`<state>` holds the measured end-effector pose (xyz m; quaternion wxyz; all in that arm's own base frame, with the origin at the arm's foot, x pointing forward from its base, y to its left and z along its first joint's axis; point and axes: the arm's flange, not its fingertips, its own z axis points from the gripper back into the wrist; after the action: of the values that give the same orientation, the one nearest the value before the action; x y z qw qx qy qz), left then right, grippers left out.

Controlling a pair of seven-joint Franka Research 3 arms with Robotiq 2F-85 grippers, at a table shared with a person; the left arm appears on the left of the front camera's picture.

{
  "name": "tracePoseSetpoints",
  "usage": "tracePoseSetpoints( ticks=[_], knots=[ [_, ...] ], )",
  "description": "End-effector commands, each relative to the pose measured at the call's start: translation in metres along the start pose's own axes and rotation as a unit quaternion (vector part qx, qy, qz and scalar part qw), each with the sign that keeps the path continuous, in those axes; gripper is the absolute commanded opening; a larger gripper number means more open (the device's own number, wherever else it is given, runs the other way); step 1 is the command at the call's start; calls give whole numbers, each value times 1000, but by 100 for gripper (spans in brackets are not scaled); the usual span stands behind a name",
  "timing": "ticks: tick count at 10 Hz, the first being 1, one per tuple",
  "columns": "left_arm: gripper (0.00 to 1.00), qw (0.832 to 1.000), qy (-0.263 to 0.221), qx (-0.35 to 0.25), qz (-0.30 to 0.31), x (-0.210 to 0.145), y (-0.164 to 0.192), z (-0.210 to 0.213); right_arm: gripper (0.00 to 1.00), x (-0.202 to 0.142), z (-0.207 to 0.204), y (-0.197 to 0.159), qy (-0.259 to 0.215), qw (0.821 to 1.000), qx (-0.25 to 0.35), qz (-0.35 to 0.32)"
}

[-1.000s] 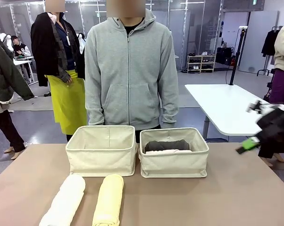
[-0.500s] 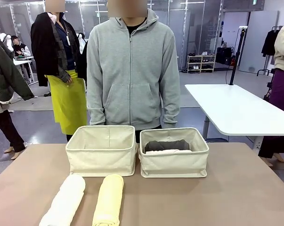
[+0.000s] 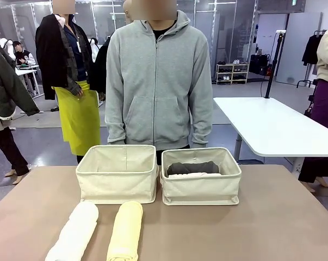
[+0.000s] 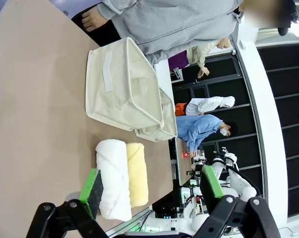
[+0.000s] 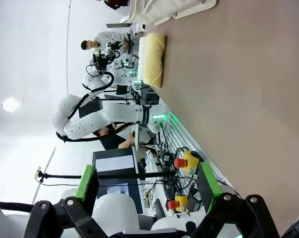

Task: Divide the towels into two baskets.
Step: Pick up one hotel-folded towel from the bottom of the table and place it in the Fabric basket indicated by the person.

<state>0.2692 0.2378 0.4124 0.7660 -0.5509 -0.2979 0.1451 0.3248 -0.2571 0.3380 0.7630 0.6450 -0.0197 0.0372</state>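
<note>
Right arm gone from the 3 o'clock edge of the front view since a second ago; the person (image 3: 158, 81) has shifted a little toward the robot's right. Nothing on the table (image 3: 272, 228) has moved.

- Left gripper (image 4: 151, 184): jaws spread wide, nothing between them, hanging above the near edge.
- Right gripper (image 5: 148, 183): jaws also wide apart, empty, off the table's side.
- Right basket (image 3: 200, 191), 1 o'clock of table centre: dark grey towel (image 3: 193, 167) inside, with a pale roll (image 3: 186, 175) just in front of it.
- Left basket (image 3: 117, 186), 11 o'clock: no towel seen in it.
- White towel (image 3: 75, 231) and pale yellow towel (image 3: 125, 231): at 7 o'clock, side by side on the bare table.

Risks, as I judge them: the two loose rolls lie close together, so a wide pinch could catch both. Soft terry may unroll if gripped near an end. A low approach could snag and drag the basket's fabric wall.
</note>
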Motion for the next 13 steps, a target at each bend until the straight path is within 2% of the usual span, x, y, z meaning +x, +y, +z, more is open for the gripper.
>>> tracePoseSetpoints(
  ticks=[1,10,12,13],
  knots=[
    [100,1000,-3,-11,-6,0,0,2,100,0,-3,4,0,1000,-9,4],
    [100,1000,0,0,0,0,0,0,100,0,-3,4,0,1000,-9,4],
    [100,995,69,61,-50,-1,-27,-31,100,0,-3,4,0,1000,-9,4],
    [100,984,111,112,-77,-3,-42,-49,100,0,-3,4,0,1000,-9,4]
  ],
)
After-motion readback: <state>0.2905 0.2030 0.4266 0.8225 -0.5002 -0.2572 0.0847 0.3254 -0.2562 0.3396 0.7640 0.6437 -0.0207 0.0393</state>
